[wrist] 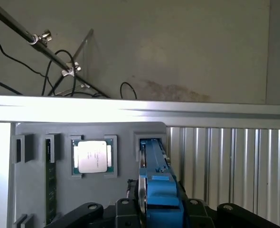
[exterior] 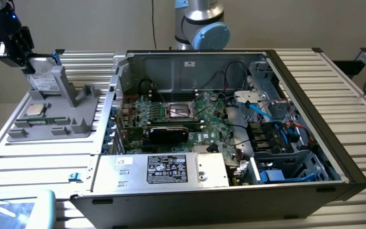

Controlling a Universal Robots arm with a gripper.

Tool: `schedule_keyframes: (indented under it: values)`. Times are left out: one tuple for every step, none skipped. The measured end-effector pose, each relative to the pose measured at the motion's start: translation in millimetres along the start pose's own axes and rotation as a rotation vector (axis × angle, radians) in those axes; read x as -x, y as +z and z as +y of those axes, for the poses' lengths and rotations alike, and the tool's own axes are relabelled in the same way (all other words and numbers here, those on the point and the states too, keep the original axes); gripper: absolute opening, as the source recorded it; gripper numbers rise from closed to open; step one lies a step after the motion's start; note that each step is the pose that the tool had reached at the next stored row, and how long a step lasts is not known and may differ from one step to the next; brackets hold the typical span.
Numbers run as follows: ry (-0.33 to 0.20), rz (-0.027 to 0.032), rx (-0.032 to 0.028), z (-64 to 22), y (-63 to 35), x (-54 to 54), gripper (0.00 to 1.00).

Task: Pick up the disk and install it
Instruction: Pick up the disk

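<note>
While the disk (wrist: 153, 159) is standing on edge in a slot of the gray holder (exterior: 65, 119), the pincer (exterior: 24, 55) is straddling its blue bracket and seemingly clamping it narrowly; a processor chip (wrist: 92, 156) is lying just beside the pincer, and the open computer case (exterior: 297, 162) is sitting well apart.

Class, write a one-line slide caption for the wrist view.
Gripper at the blue-bracketed disk, which stands on edge in a grey holder with a processor chip seated alongside.
</note>
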State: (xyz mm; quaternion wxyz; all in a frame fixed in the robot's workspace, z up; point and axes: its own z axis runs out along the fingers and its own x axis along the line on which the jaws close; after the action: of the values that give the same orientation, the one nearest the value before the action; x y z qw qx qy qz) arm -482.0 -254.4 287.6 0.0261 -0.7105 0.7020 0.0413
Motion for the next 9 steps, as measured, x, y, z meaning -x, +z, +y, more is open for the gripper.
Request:
schedule_keyframes:
  values:
    - [0.0, 0.0, 0.0, 0.0, 0.1, 0.0, 0.38]
    - [0.0, 0.0, 0.0002, 0.0, 0.0, 0.0, 0.38]
    - [0.0, 0.0001, 0.0001, 0.0, 0.1, 0.0, 0.39]
    - [0.0, 0.0002, 0.0001, 0.0, 0.1, 0.0, 0.45]
    - [0.0, 0.0002, 0.0002, 0.0, 0.1, 0.0, 0.45]
    - [0.0, 0.0001, 0.0008, -0.1, 0.2, 0.0, 0.52]
    - [0.0, 0.0, 0.0027, -0.1, 0.3, 0.0, 0.52]
    - [0.0, 0.0, 0.0045, -0.1, 0.4, 0.0, 0.58]
    - [0.001, 0.0005, 0.0072, -0.1, 0.4, 0.2, 0.58]
